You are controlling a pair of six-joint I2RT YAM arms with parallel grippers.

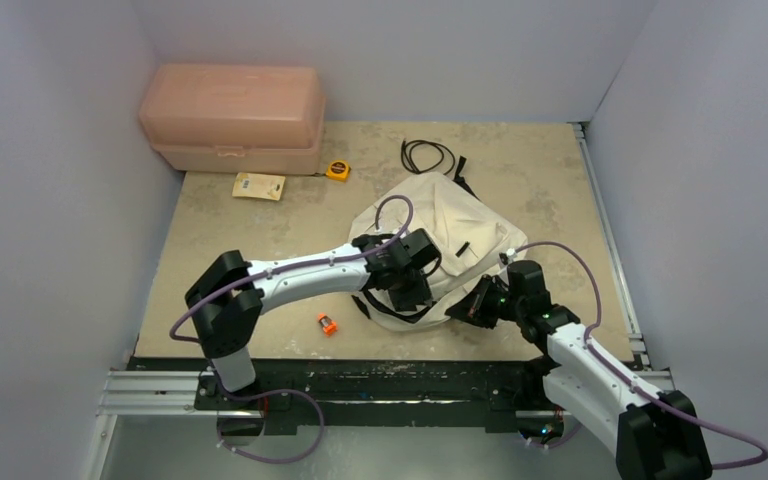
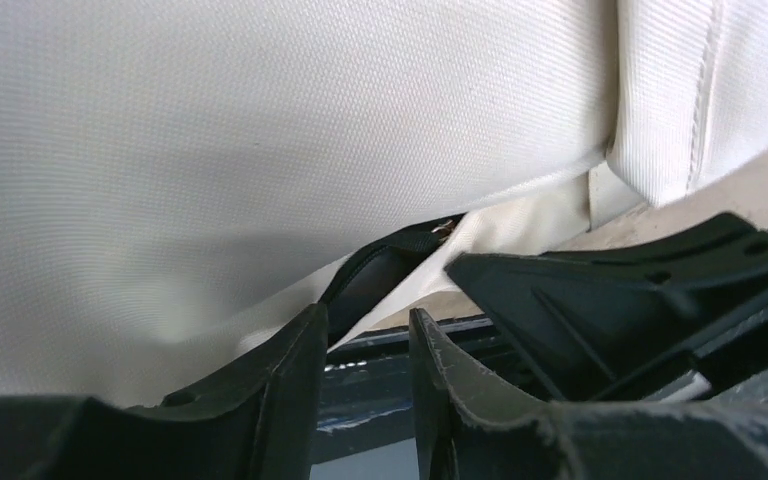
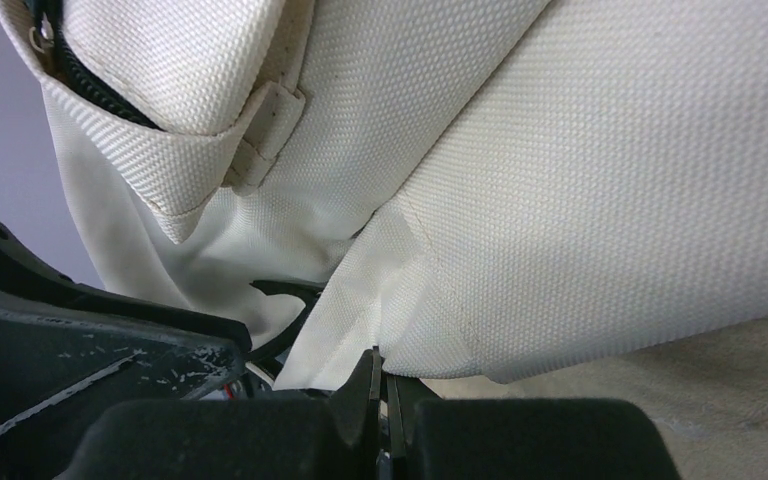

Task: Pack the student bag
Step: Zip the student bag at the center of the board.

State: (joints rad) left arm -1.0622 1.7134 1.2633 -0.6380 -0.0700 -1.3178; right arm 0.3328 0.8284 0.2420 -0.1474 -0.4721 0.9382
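My right fingers (image 3: 378,368) are pinching shut on the near hem of the student bag (image 1: 455,225), which is lying mid desk (image 1: 260,250), its long axis running near to far. My left fingers (image 2: 365,318) are hanging partly open and empty, with the black strap (image 2: 378,272) just beyond them. Only the left wrist view is showing that gap.

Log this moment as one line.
student bag on table | left hand open by black strap | right hand shut on bag corner

Pink rigid plastic box (image 1: 232,117) far left; yellow tape measure (image 1: 338,170), pale yellow flat packet (image 1: 259,186) beside it; thin black looped cord (image 1: 428,155); small orange object (image 1: 327,323) near front.
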